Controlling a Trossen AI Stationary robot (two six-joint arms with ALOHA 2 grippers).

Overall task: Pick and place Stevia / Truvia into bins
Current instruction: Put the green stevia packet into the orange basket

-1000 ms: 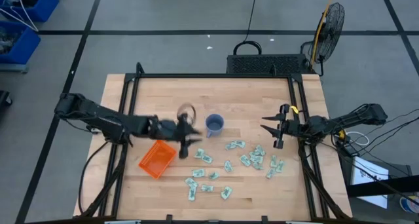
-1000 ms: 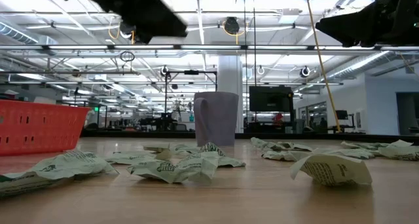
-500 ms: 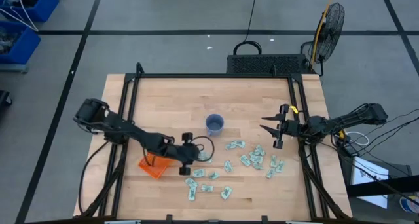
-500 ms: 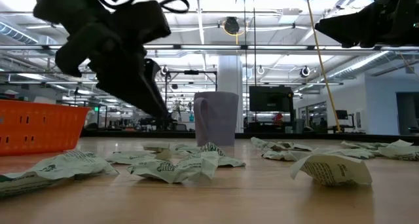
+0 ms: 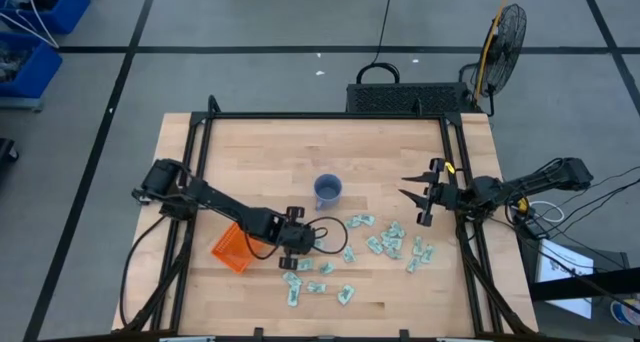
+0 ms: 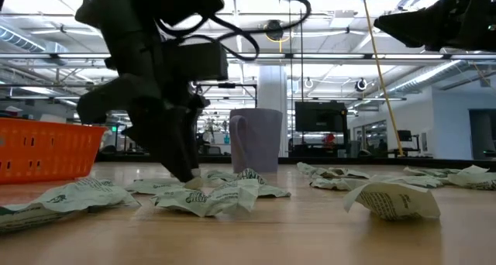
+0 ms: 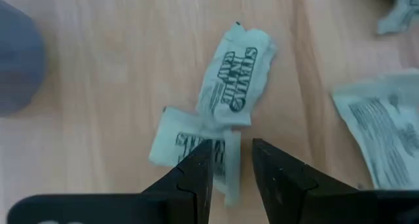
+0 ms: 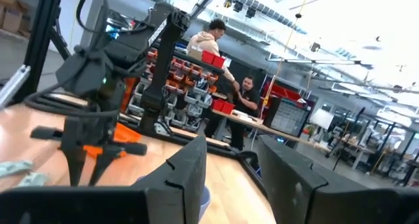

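Several pale green and white Stevia packets (image 5: 390,242) lie flat, scattered over the near right half of the table, and show crumpled in the low view (image 6: 209,197). The orange bin (image 5: 230,250) sits at the near left, partly under my left arm. My left gripper (image 5: 292,257) is down at the table among the leftmost packets (image 6: 186,176), just right of the bin, part open at one of two overlapping packets (image 7: 190,145). My right gripper (image 5: 413,200) hangs open above the table's right edge, away from the packets. My left gripper (image 7: 232,185) comes from above, pointing down. It has the edge (image 7: 230,165) of the nearer of two overlapping packets between its two fingers. The packet still lies flat on the wood, with the second packet (image 7: 234,80) overlapping its far end.
A blue-grey mug (image 5: 328,189) stands mid-table, just beyond the packets. Black frame rails (image 5: 200,142) run along the table's sides. A black case (image 5: 410,97) and a fan (image 5: 500,37) stand past the far edge. People (image 8: 219,40) show in the room behind.
My left gripper has moved only a little across the table, staying just right of the bin. It has come down until its fingertips reach the table at the leftmost packets. The packets, bin and mug have stayed put.
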